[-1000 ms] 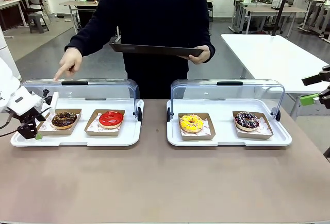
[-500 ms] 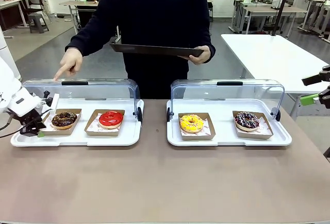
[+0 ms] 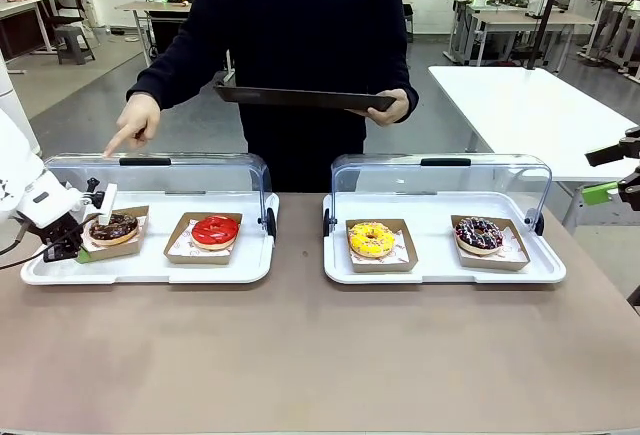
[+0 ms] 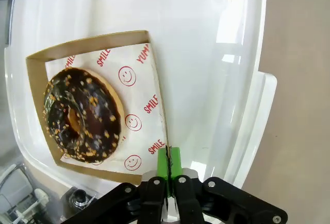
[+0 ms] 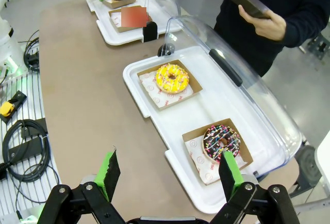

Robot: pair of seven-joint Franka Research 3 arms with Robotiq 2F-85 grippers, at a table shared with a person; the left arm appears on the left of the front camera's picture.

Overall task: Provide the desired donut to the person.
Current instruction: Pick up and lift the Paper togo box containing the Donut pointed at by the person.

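Note:
The person (image 3: pixel 300 45) in a black sweatshirt points a finger (image 3: pixel 112 145) down at the left end of the left white tray (image 3: pixel 150 273) and holds a dark serving tray (image 3: pixel 300 97) in the other hand. Below that finger a chocolate donut with nut bits (image 3: pixel 113 227) (image 4: pixel 82 115) lies in a cardboard boat (image 3: pixel 125 248) (image 4: pixel 36 67). My left gripper (image 3: pixel 75 252) (image 4: pixel 168 154) is shut on that boat's near edge, and the boat sits tilted. My right gripper (image 3: pixel 610 170) (image 5: pixel 169 175) hangs open beyond the table's right end.
A red donut (image 3: pixel 215 230) shares the left tray. The right tray (image 3: pixel 440 273) carries a yellow donut (image 3: pixel 371 239) (image 5: pixel 172 78) and a chocolate sprinkled donut (image 3: pixel 479 233) (image 5: pixel 221 142). Clear lids (image 3: pixel 170 170) stand open behind both trays. The near tabletop (image 3: pixel 320 355) is bare.
My left gripper closed on the cardboard boat's edge, tilting it. The right arm and the person have held still.

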